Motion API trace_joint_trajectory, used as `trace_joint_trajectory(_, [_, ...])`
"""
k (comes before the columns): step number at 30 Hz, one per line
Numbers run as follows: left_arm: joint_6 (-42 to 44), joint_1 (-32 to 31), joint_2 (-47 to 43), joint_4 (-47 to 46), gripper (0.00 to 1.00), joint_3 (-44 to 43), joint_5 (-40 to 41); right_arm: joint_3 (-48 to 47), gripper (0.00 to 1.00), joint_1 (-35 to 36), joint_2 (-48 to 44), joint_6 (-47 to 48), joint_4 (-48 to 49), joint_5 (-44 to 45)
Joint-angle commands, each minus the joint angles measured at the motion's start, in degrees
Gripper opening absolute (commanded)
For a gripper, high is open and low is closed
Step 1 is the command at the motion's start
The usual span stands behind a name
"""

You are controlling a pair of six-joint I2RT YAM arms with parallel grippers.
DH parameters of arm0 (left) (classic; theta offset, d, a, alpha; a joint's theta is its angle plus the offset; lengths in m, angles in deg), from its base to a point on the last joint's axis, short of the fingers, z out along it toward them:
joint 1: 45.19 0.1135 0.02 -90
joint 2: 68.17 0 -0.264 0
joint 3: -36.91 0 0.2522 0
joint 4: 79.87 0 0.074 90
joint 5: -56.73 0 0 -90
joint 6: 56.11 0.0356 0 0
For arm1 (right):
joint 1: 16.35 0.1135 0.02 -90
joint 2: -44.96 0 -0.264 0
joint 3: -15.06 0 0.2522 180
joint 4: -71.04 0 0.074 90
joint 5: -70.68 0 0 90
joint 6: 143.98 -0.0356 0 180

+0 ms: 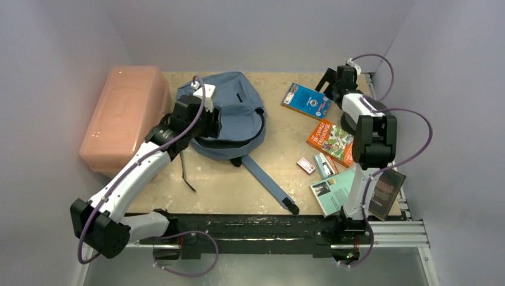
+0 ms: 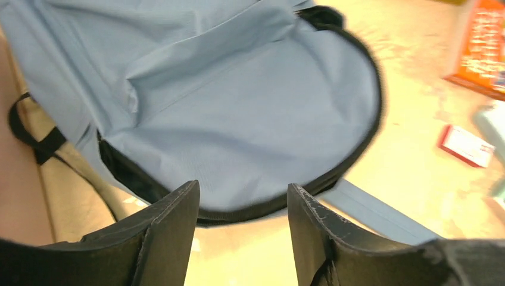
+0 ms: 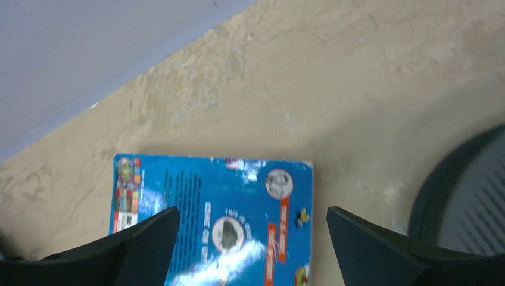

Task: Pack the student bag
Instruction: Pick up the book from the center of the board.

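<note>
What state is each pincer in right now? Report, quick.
Left pincer: open, holding nothing, over the student bag.
Right pincer: open, holding nothing, above the blue book.

Part of the student bag [image 1: 238, 116] is covered by the left arm [image 1: 138, 167]. The blue book [image 3: 208, 202] is cut by the right wrist view's lower edge; its print is blurred.

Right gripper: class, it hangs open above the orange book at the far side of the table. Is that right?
No. The right gripper hangs open above the blue book, not the orange one; the right wrist view shows the blue cover directly below it. The orange book lies nearer the arm bases.
</note>
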Motion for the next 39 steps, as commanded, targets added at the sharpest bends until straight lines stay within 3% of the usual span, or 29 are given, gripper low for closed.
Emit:
trace_joint_trajectory(1, [-1.7,0.3,-6.7,3.8,0.58,-0.9,-12.5,-15.5,0.98,-0.9,9.0,6.2,-9.5,1.1])
trace_joint_trajectory(4, [-1.8,0.3,-8.7,6.4,0.65,-1.8,-18.5,-19.9,0.98,-1.5,12.8,5.3,-11.4,0.8])
trace_joint_trajectory(10, [-6.6,0.3,-11.9,7.4,0.68,0.3,-25.3,-19.4,0.97,-1.5,14.7,2.7,-10.3,2.4])
trace_joint_trajectory(15, [-10.5,0.1,-11.9,5.7,0.69,1.4,-28.0,-22.1,0.78,-1.7,19.1,2.0,-8.7,-6.2])
trace_joint_trajectory(22, [-13.5,-0.3,-11.2,4.4,0.7,-0.7,-26.8,-17.0,0.58,-1.9,17.0,-1.8,-3.7,-4.3])
trace_joint_trajectory(23, [-14.6,-0.4,-10.7,4.2,0.69,-1.3,-26.6,-17.5,0.53,-1.9,17.2,-1.7,-4.0,-5.0])
trace_joint_trajectory(24, [-15.7,-0.4,-9.9,3.9,0.68,-2.1,-26.9,-18.6,0.4,-1.9,17.7,-1.8,-4.5,-6.2])
trace_joint_trajectory(26, [-18.1,-1.4,-8.1,1.9,0.67,-3.2,-26.1,-19.3,0.03,-1.9,18.4,-2.7,-4.0,-9.4])
trace_joint_trajectory(27, [-19.9,-2.0,-7.2,-0.6,0.64,-3.0,-25.8,-19.4,0.0,-1.9,18.3,-2.9,-4.3,-9.9])
trace_joint_trajectory(30, [-27.6,-3.9,-3.4,-11.8,0.53,-0.5,-24.5,-15.1,0.0,-1.9,13.8,-5.6,-2.4,-11.5])
trace_joint_trajectory(34, [-35.5,-7.2,5.4,-23.1,0.64,-2.6,-21.3,-12.6,0.0,-2.2,8.7,-11.6,-5.3,-15.9])
trace_joint_trajectory(39, [-43.5,-10.2,20.4,-27.9,0.66,-12.1,-18.7,-4.2,0.0,-2.6,2.8,-22.1,-0.5,-27.1])
